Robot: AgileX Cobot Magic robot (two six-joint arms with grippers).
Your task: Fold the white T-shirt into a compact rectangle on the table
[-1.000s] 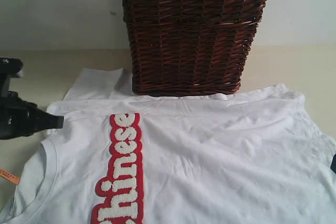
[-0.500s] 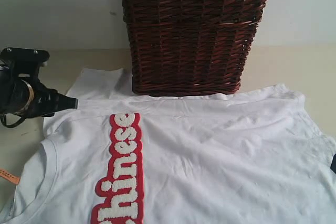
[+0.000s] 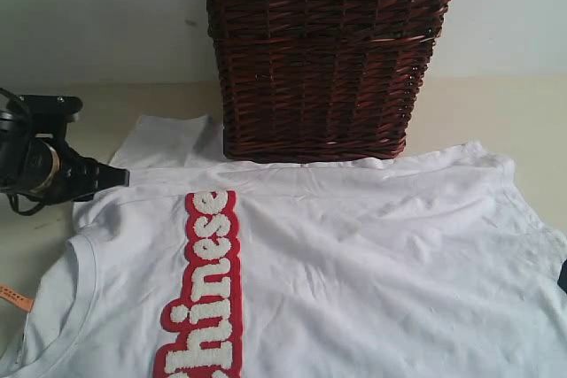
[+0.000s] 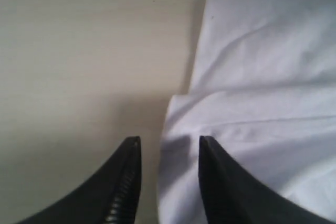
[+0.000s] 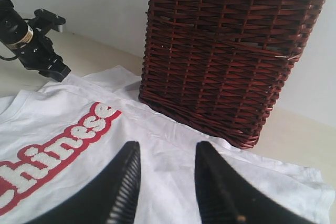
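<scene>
Left gripper (image 4: 168, 142): spread, I've nudged it onto the white T-shirt (image 3: 354, 254) sleeve edge.
Right gripper (image 5: 165, 150): spread, above shirt.

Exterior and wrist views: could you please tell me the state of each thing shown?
white T-shirt: spread out, unfolded, lettering facing up.
left gripper: open, fingers straddling the shirt's edge, holding nothing.
right gripper: open, empty, above the shirt.
wicker basket: upright at the shirt's far edge.
orange tag: lying flat on the table.
</scene>
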